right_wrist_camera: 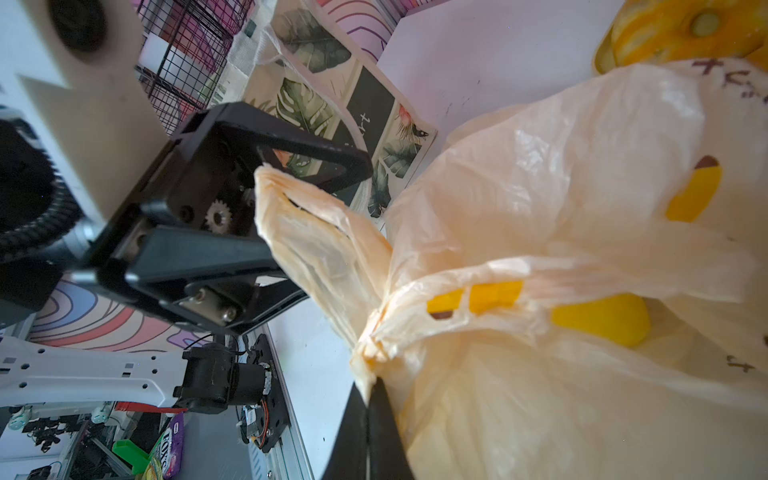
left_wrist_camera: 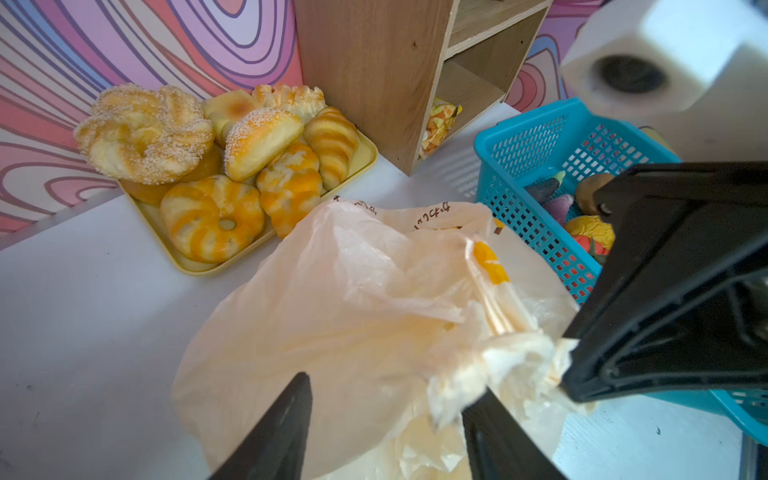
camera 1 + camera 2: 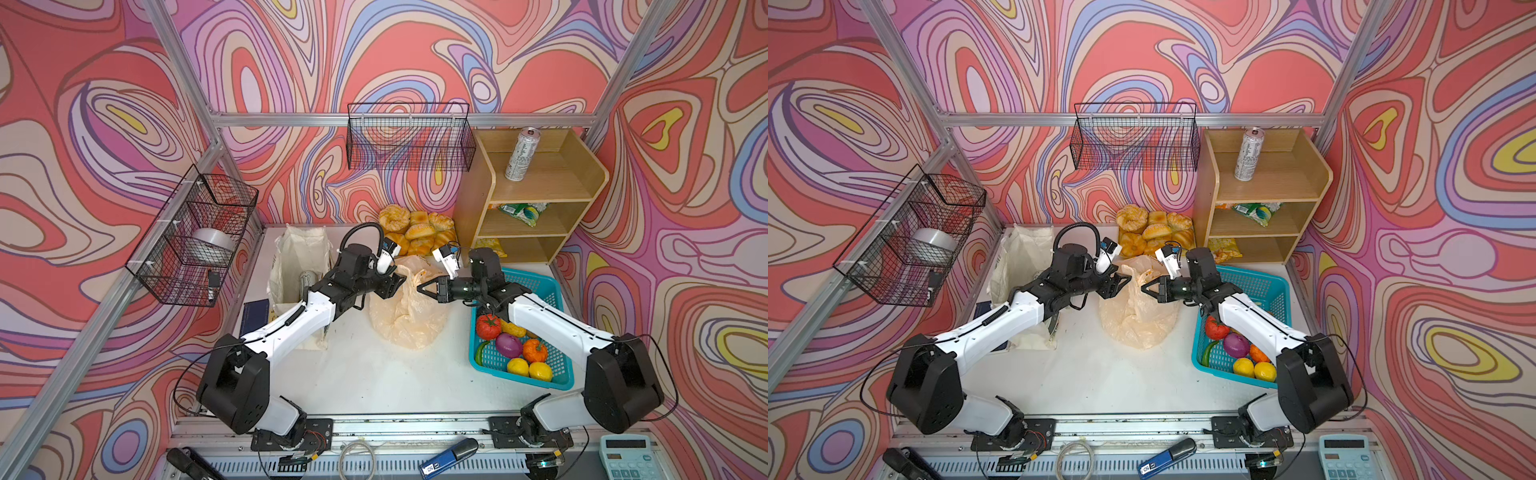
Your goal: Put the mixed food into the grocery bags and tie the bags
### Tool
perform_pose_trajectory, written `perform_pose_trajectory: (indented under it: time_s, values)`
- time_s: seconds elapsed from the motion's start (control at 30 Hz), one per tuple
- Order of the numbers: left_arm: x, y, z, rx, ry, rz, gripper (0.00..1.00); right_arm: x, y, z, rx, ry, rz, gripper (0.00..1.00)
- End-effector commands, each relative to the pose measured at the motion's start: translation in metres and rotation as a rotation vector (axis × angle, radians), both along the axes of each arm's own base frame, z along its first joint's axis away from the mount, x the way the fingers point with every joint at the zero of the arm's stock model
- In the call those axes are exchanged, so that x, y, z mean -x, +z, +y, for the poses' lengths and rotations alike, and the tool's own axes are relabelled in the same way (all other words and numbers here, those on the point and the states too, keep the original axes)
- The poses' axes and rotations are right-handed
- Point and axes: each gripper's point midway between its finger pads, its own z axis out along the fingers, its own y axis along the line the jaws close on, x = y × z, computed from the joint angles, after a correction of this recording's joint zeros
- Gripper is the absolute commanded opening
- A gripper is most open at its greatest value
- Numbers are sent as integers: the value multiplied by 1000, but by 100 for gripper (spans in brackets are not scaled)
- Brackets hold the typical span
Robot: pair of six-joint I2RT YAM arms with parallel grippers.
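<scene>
Closest to the lens, at the bottom of the right wrist view, the right gripper pinches its fingers together on a twisted handle of the banana-print plastic bag. The bag sits mid-frame in both top views. There the left gripper stands with jaws apart, the other handle's end between them. Lemons lie in the teal basket, lower right.

White surface, cream plastic bag centre, cloth tote left, teal basket right, bread tray and wooden shelf behind.
</scene>
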Motion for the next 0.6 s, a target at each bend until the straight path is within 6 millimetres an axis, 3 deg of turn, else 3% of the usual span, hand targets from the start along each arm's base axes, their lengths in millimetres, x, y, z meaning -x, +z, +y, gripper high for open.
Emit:
perform_pose_trajectory:
  time_s: [0.0,0.23,0.4,0.57]
  values:
    - [8,19,-2,6,-57,-42,56,-8,15,3,4,-1,-37,0]
    - [16,29,-14,121,-98,-24,35,-18,49,12,-24,34,-75,0]
    - [17,44,-15,221,-74,-36,1,-25,67,19,-31,66,-97,0]
    - [21,58,-15,291,-19,-63,0,-36,88,28,-39,105,-118,0]
